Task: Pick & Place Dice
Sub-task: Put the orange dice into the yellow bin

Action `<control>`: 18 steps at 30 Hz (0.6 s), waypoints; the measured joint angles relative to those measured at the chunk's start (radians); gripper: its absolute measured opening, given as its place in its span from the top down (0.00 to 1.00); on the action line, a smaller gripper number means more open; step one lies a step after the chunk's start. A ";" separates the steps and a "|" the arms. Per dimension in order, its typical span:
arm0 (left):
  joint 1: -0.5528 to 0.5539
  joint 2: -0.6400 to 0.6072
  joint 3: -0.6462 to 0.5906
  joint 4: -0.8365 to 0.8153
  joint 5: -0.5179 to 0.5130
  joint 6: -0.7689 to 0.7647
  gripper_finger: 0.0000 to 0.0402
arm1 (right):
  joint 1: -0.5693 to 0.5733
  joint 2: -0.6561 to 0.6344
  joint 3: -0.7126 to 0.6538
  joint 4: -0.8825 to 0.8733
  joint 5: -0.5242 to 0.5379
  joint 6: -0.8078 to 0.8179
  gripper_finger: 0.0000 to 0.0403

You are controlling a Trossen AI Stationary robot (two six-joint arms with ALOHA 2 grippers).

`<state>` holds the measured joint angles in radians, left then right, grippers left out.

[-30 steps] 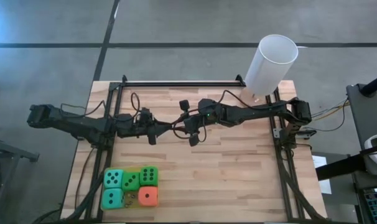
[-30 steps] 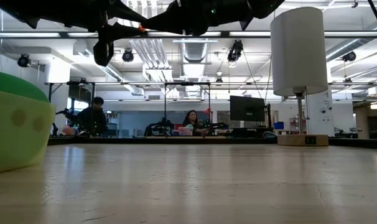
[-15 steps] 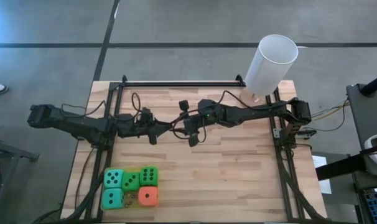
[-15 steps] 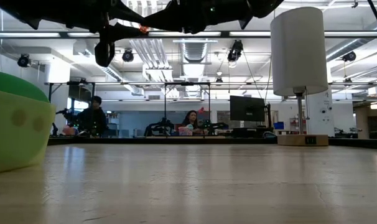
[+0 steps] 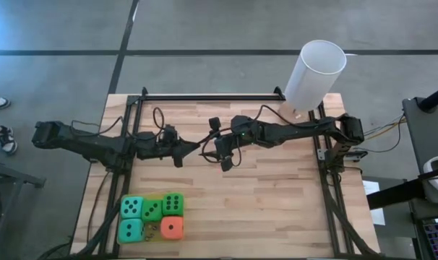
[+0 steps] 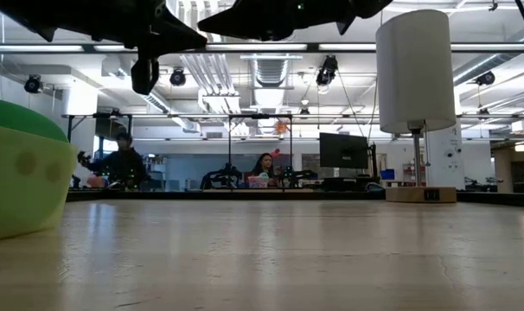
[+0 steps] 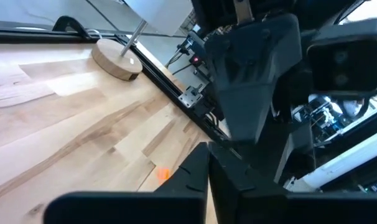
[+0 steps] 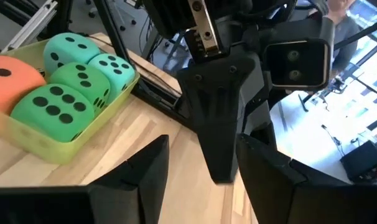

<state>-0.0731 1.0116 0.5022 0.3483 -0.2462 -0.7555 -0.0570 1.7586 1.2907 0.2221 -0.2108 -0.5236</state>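
Several dice lie in a yellow-green tray (image 5: 151, 232) at the table's near left: two teal (image 5: 132, 207) (image 8: 70, 50), two green (image 5: 173, 203) (image 8: 51, 109) and one orange-red (image 5: 172, 228) (image 8: 8, 78). Both grippers hang above the middle of the table, tip to tip and far from the dice. My left gripper (image 5: 197, 149) (image 7: 208, 186) is shut and holds nothing. My right gripper (image 5: 217, 146) (image 8: 201, 186) is open and holds nothing. In the right wrist view the left gripper's shut fingers (image 8: 223, 137) point at the gap between the right fingers. The low view shows a narrow gap between the two grippers.
A tall white cylinder (image 5: 314, 74) (image 6: 415, 69) stands on a round wooden base (image 7: 117, 59) at the table's far right corner. Black frame rails (image 5: 204, 97) run along the far edge and both sides. Bare wood lies between the tray and the cylinder. People sit in the room beyond the table.
In the low view the two grippers' tips met a second ago. They now stand slightly apart, with the right one a little higher. The dice and the tray have stayed where they were.
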 joint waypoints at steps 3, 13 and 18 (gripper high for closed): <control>0.000 -0.001 0.000 -0.005 0.000 0.021 0.99 | -0.001 -0.030 0.000 -0.060 0.000 0.000 0.53; 0.001 -0.001 0.001 -0.012 0.004 0.029 0.98 | -0.001 -0.214 -0.001 -0.379 0.001 0.019 0.56; 0.001 -0.002 0.002 -0.012 0.004 0.049 0.98 | -0.002 -0.316 -0.002 -0.574 0.002 0.024 0.58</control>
<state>-0.0723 1.0096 0.5045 0.3367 -0.2424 -0.7061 -0.0586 1.4428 1.2892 -0.3524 -0.2092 -0.4992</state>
